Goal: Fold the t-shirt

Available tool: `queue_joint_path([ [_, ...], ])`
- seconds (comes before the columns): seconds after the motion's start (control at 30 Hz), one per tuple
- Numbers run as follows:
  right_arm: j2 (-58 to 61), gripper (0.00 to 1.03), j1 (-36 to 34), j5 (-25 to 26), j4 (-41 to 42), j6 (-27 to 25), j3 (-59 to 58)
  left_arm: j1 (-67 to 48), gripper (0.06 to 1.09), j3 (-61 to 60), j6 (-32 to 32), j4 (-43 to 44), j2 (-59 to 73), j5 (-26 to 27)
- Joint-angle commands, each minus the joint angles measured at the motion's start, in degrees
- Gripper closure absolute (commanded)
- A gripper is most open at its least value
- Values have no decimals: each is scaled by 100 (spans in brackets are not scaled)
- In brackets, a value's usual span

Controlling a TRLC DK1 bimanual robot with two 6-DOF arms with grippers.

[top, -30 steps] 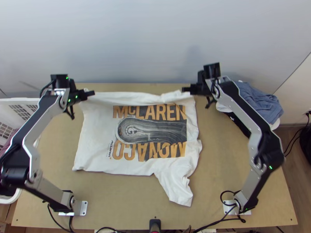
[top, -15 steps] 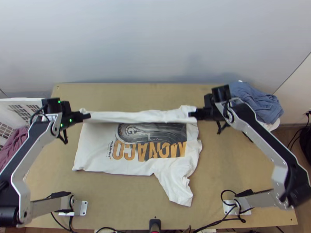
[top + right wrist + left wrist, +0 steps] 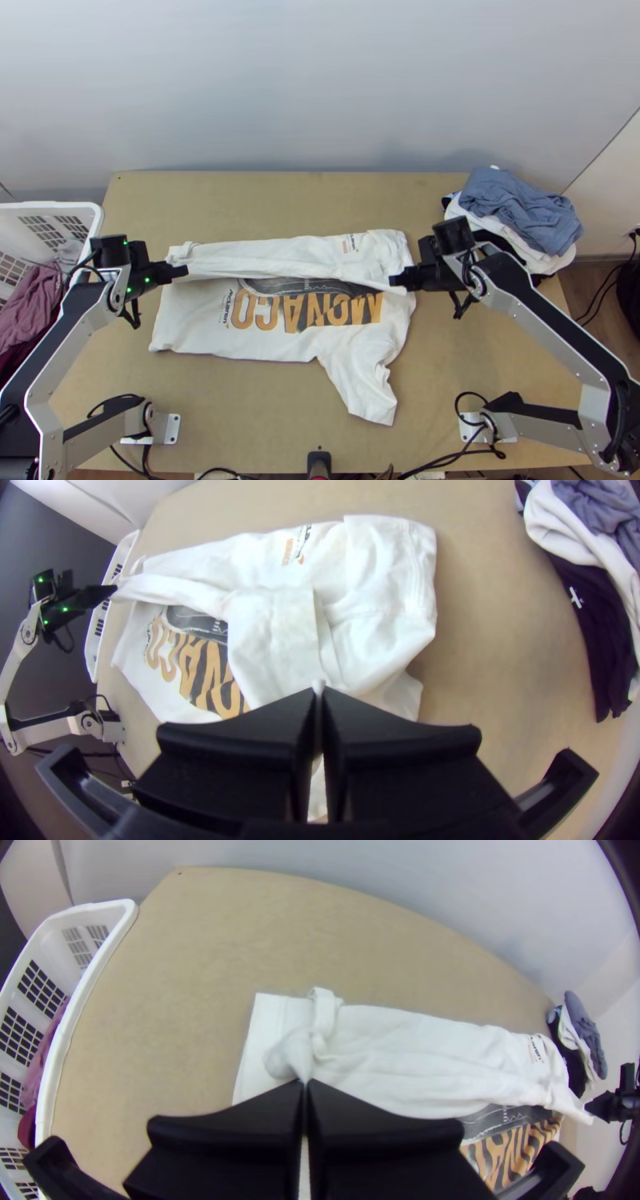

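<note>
I have both hands on the shirt (image 3: 192,320). My left gripper (image 3: 186,274) is clamped on the flap's edge at one end, its two fingers (image 3: 233,1120) pressed together with white cloth rising between their tips. My right gripper (image 3: 392,280) is clamped on the same edge at the other end, a small peak of cloth caught at its fingertips.

The shirt lies on the table (image 3: 280,416) between and below my grippers, its far part turned over toward me, so the flap (image 3: 264,254) covers the upper part of the big print (image 3: 300,310) (the orange letters peek out below it). The edge I hold runs fairly straight from one gripper to the other, and a sleeve (image 3: 360,384) spreads out on the near side of my right gripper.

Beyond and to the right of that gripper sits a pile of clothes (image 3: 516,208); outward from my left one stands the white basket (image 3: 98,216), with mauve cloth (image 3: 28,308) inside.
</note>
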Motion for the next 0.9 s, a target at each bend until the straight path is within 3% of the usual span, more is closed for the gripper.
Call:
queue_joint_path([
  [0.0, -160, 100, 162, -30, 40, 37, -416, 222, 104, -317, 136, 126, 3, -2],
  [0.57, -222, 98, 355, -347, 57, 63, -680, 424, 104, -378, 136, 689, 442, -11],
  [0.6, -231, 93, 346, -356, 75, 81, -724, 424, 96, -413, 65, 733, 442, -11],
  [0.63, -231, 78, 337, -356, 75, 98, -750, 424, 78, -413, -84, 733, 468, -11],
  [0.7, -231, 28, 293, -364, 75, 204, -759, 442, 60, -369, -322, 636, 583, 7],
  [0.73, -222, 8, 258, -408, 75, 212, -742, 424, 44, -352, -409, 539, 635, 33],
  [0.77, -222, 4, 223, -443, 75, 221, -707, 415, 32, -325, -462, 328, 697, 104],
  [0.87, -283, 4, 144, -443, -39, 177, -487, 292, 14, -132, -462, -383, 794, 156],
])
